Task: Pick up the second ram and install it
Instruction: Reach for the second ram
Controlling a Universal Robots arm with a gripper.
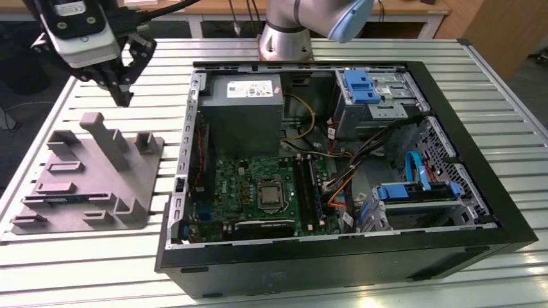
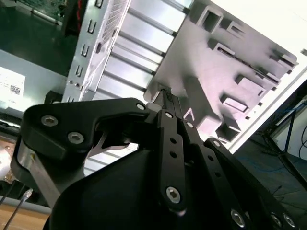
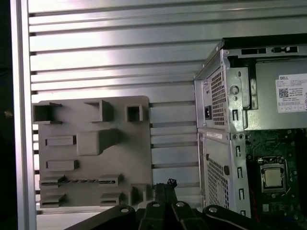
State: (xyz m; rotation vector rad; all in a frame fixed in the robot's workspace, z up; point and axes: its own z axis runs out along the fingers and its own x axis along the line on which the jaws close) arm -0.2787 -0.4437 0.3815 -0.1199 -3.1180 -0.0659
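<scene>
The worktop (image 1: pixel 102 256) and open computer case (image 1: pixel 342 269) are overlooked steeply in the exterior view. The grey holder (image 3: pixel 129 153), shared by all views, is seen from straight above in the first wrist view, and obliquely, close past the claw (image 2: pixel 165 94), in the second wrist view.

**Second ram seated in its holder slot**

The second ram (image 1: pixel 67 198) stood on its long edge, level, in a narrow slot of the gray fixture plate (image 1: pixel 145 186), toward the plate's near end in the exterior view. There it showed as a slim strip with a greenish-blue tint. In the first wrist view the second ram (image 3: pixel 79 181) appeared edge-on as a thin dark line with small bumps along it, spanning the gap between two raised end blocks of the fixture plate (image 3: pixel 129 143).
</scene>
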